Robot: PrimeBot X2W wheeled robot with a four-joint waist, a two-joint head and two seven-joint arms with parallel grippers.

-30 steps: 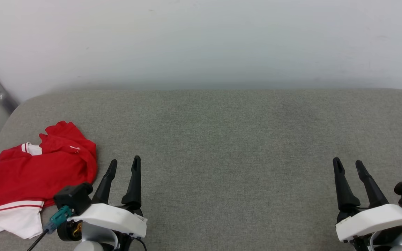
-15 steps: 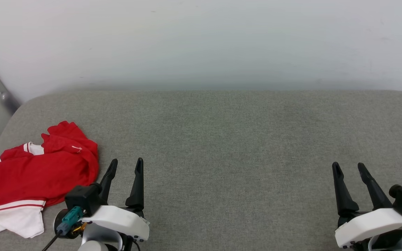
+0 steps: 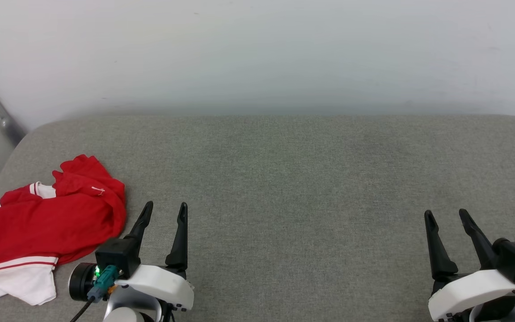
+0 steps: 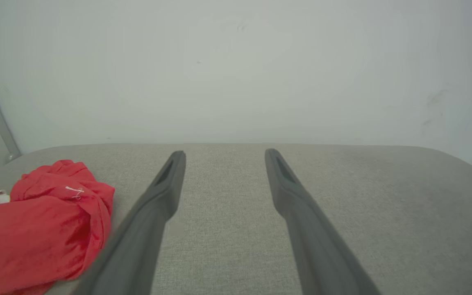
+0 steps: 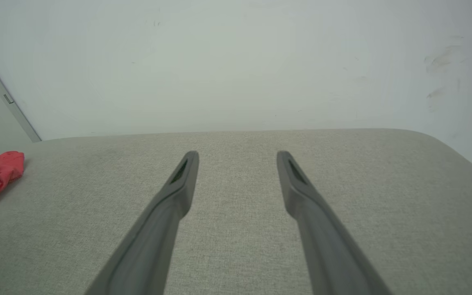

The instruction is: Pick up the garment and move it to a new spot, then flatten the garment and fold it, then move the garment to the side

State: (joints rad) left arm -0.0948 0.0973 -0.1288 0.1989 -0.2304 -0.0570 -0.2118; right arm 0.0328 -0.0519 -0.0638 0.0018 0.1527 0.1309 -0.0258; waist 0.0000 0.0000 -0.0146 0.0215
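crumpled red-and-white jersey garment (image 3: 47,223): left edge crops it in head view, own folds hide part of it | left claw (image 3: 166,205), right claw (image 3: 445,212): wrists cropped by bottom edge | wrist views: finger bases blurred

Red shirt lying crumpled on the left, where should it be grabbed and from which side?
Probably the bunched red fold on the right edge of the red shirt: it stands up off the grey surface, easy to pinch. Come from the right with the open left hand, which sits just beside it.
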